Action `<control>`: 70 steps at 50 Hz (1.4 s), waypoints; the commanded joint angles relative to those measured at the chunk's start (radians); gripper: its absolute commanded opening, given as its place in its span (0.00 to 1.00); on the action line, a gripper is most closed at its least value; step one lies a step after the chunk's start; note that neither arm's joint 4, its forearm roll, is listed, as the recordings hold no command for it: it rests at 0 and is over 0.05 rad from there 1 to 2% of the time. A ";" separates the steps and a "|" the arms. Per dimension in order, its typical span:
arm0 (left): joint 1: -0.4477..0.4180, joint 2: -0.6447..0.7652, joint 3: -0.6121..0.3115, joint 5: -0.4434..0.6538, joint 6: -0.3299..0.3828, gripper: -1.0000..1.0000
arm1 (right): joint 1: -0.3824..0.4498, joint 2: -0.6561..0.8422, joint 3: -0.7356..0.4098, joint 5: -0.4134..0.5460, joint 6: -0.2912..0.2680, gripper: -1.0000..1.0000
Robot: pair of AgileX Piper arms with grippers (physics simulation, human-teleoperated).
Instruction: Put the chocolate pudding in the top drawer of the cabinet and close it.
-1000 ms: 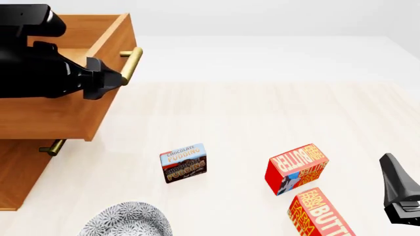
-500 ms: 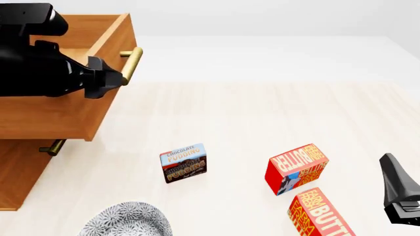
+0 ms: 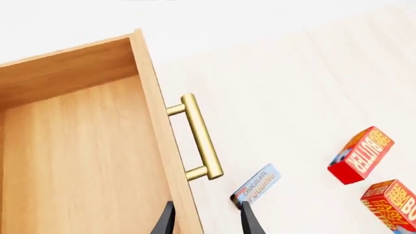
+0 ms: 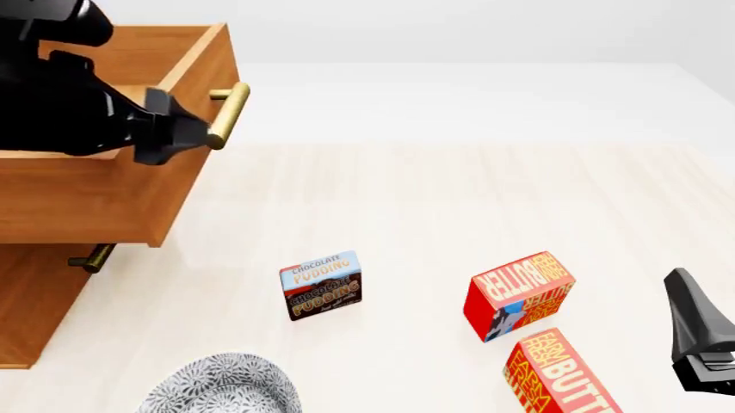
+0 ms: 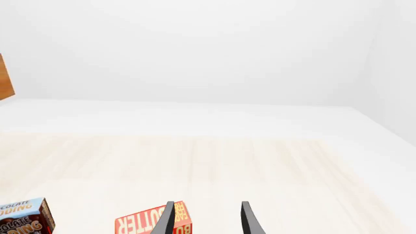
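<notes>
The chocolate pudding [image 4: 322, 286] stands on the table in front of the cabinet [image 4: 34, 310]; it also shows in the left wrist view [image 3: 256, 184] and the right wrist view [image 5: 23, 220]. The top drawer [image 4: 126, 194] is pulled out and open, and its inside [image 3: 78, 161] shows nothing in it. My left gripper [image 4: 175, 129] is open, just above the drawer's front wall beside the brass handle [image 4: 230, 112]. In the left wrist view its fingers [image 3: 250, 222] straddle the drawer front below the handle [image 3: 198, 139]. My right gripper [image 4: 687, 297] is open and empty at the right edge.
Two red-orange BUTTER boxes [image 4: 519, 294] [image 4: 563, 374] sit right of the pudding; one lies just beyond my right fingers [image 5: 153, 222]. A grey patterned bowl [image 4: 224, 387] is at the front edge. The lower drawer's handle [image 4: 92, 256] sticks out below.
My left gripper has shifted only a little, still beside the brass handle. The drawer, the boxes and the right arm have not moved.
</notes>
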 commanded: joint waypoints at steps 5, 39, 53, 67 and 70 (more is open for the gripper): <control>-0.015 -0.037 -0.090 0.014 0.122 1.00 | -0.001 -0.001 0.000 0.002 0.004 1.00; -0.087 -0.018 -0.143 -0.024 0.321 1.00 | -0.001 -0.001 0.000 0.002 0.004 1.00; -0.139 0.017 -0.105 -0.078 0.406 1.00 | -0.001 -0.001 0.000 0.002 0.004 1.00; -0.204 0.045 -0.021 -0.133 0.493 1.00 | -0.001 -0.001 0.000 0.002 0.004 1.00; -0.198 0.042 -0.013 -0.137 0.507 1.00 | -0.001 -0.001 0.000 0.002 0.004 1.00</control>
